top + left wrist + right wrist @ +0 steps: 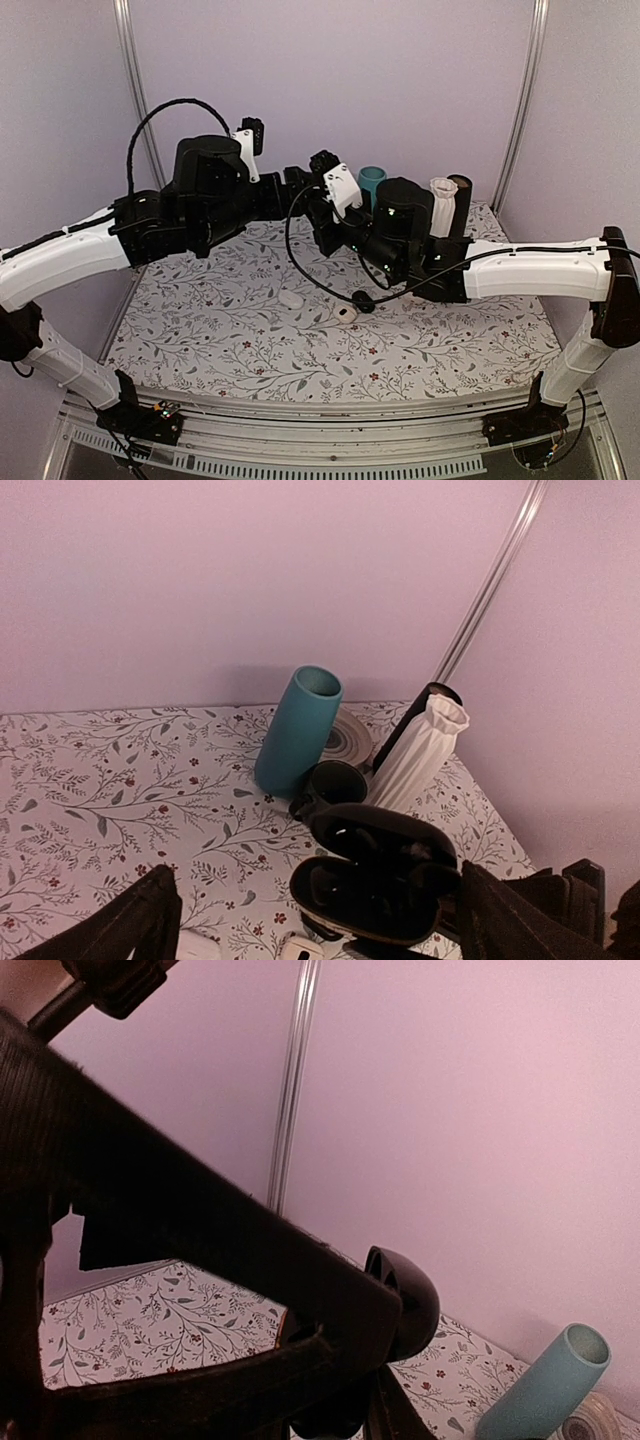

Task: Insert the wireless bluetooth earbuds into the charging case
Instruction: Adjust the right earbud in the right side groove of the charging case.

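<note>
The black charging case (pixel 375 875) hangs open in the air above the table, lid up, its wells dark. My right gripper (pixel 365 1365) is shut on it from the side; the domed lid (pixel 408 1305) sticks out past the fingers. My left gripper (pixel 320 920) is open wide, with one finger (pixel 130 920) to the left of the case and the other finger (pixel 520 915) to its right, neither touching it. From above, the left gripper (pixel 305 190) and right gripper (pixel 325 215) meet over the table's back middle. I cannot make out the earbuds.
A leaning teal vase (pixel 297 730), a black mug (pixel 335 783), a white pleated vase (pixel 420 752) and a round coaster (pixel 352 738) stand at the back right. Two small white cases (pixel 291 298) (pixel 346 314) lie on the floral table (pixel 200 330) under the arms.
</note>
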Controlling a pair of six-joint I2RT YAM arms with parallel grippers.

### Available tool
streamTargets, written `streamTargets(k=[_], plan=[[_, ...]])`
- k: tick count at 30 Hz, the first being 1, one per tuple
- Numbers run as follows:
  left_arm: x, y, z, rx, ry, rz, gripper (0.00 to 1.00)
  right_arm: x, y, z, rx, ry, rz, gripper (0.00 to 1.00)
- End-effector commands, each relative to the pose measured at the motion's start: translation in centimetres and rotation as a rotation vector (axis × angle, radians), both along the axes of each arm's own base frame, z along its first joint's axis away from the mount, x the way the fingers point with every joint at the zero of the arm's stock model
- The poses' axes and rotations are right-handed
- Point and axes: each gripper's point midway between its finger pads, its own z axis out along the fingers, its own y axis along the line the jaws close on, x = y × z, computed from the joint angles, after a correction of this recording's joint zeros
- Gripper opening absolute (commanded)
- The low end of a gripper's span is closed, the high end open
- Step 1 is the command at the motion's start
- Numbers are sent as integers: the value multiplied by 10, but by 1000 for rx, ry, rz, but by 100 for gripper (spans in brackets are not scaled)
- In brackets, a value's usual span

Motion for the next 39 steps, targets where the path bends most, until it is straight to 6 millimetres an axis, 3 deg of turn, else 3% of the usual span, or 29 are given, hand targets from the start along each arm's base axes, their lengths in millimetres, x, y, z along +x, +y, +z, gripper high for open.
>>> streamTargets(k=[1,23,34,39], plan=[[10,16,8,14,-14,49,95,-5,3,21,46,-31,14,3],[17,21,-7,32,31,42,85,-13,5,25,42,-54,25,3],[5,16,10,-74,39,-27,80,-14,6,21,54,-34,42,3],[0,20,19,-106,25,-40,84,-16,7,21,63,-24,56,3]])
